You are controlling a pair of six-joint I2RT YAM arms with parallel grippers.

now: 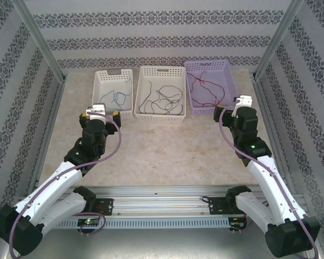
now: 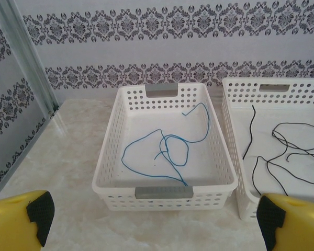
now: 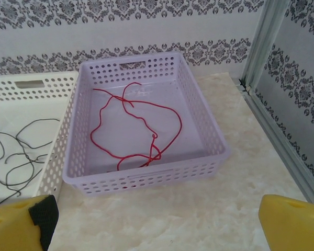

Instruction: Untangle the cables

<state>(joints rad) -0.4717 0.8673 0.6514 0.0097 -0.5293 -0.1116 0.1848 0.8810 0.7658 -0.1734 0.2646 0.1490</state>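
Three baskets sit in a row at the far edge of the surface [image 1: 167, 154], close side by side; contact between them can't be confirmed. The L white basket [image 1: 95, 91] [image 2: 107, 157] holds one blue cable [image 1: 116, 99] [image 2: 170, 137], a loose loop w/ one end running toward the far R corner. The ctr white basket [image 1: 159, 117] [image 2: 235, 141] holds the black cables [image 1: 162, 97] [image 2: 288, 151], spread in loose squiggles across its floor. The lilac basket [image 1: 205, 63] [image 3: 199, 120] holds one red cable [image 1: 205, 86] [image 3: 152, 137], looped and crossing itself near the front wall. You have bare surface from the basket fronts back to the arm bases. Patterned walls and metal frame posts [image 1: 40, 40] close in both sides. Left jaws are released, yellow fingertips [image 2: 21, 217] wide apart, just short of the L basket's front wall. Right jaws are released too, fingertips [image 3: 293, 222] wide apart, at the lilac basket's near R corner. Neither set touches a cable.
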